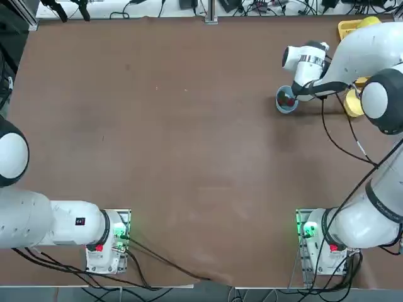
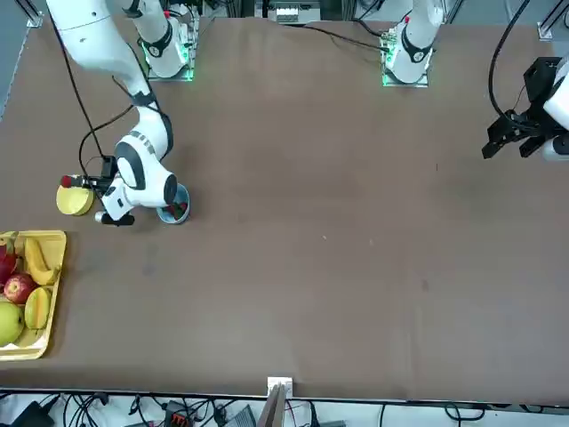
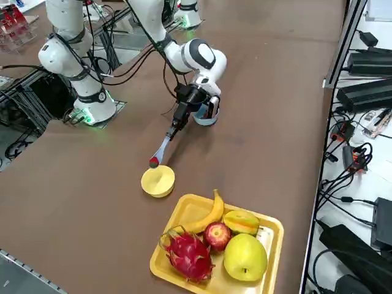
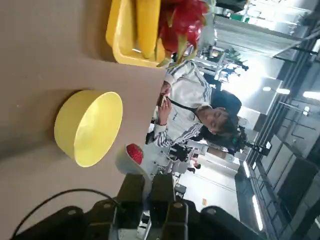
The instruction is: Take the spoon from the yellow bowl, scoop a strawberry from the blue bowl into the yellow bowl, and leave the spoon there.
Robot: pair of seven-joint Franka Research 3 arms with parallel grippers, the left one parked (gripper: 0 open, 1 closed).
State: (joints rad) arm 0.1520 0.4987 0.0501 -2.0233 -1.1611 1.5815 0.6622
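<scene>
We count two small bowls, one yellow bowl [image 3: 158, 181] and one blue bowl [image 3: 204, 116], plus a single spoon [image 3: 161, 150] carrying one strawberry [image 3: 154, 163]. One fruit tray [image 3: 269, 229] too (five fruits on it, by our count).

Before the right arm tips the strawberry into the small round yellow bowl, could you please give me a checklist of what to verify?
1. Right gripper shut on the light-blue and white plastic spoon: ok.
2. Red strawberry sits in the spoon's scoop: ok.
3. Scoop directly over the small round yellow bowl: not ok; it is beside the rim.
4. Yellow bowl upright on the brown table: ok.
5. Yellow bowl apart from the rectangular yellow fruit tray: ok.
6. Small round light-blue bowl upright: ok.
</scene>
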